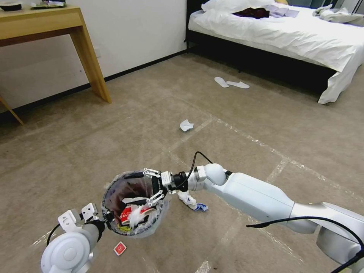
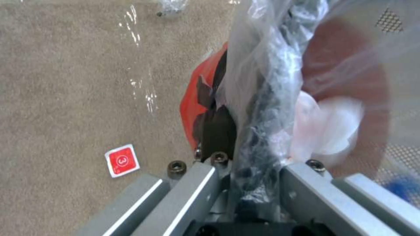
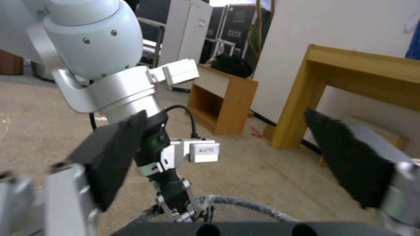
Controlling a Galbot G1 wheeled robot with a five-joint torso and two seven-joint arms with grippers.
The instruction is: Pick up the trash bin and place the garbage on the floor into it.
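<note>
The trash bin (image 1: 113, 189), dark red-brown inside with a crinkly clear liner, hangs tilted just above the floor (image 1: 246, 125). My left gripper (image 1: 108, 219) is shut on its near rim; in the left wrist view that gripper (image 2: 249, 164) pinches rim and plastic beside the red base (image 2: 195, 105). Inside lie a red-white cup (image 1: 131, 214) and white tissues. My right gripper (image 1: 147, 187) stands open over the bin's mouth, and its black pads (image 3: 111, 157) hold nothing. Garbage on the carpet: a white-blue tissue (image 1: 191, 201), a red square wrapper (image 1: 120, 248) (image 2: 122, 160), a crumpled paper (image 1: 185, 125).
A wooden desk (image 1: 89, 57) stands at the back left against the wall. A bed (image 1: 288, 34) with white sheets fills the back right, with a pair of white slippers (image 1: 231, 83) before it. Tape lines cross the carpet.
</note>
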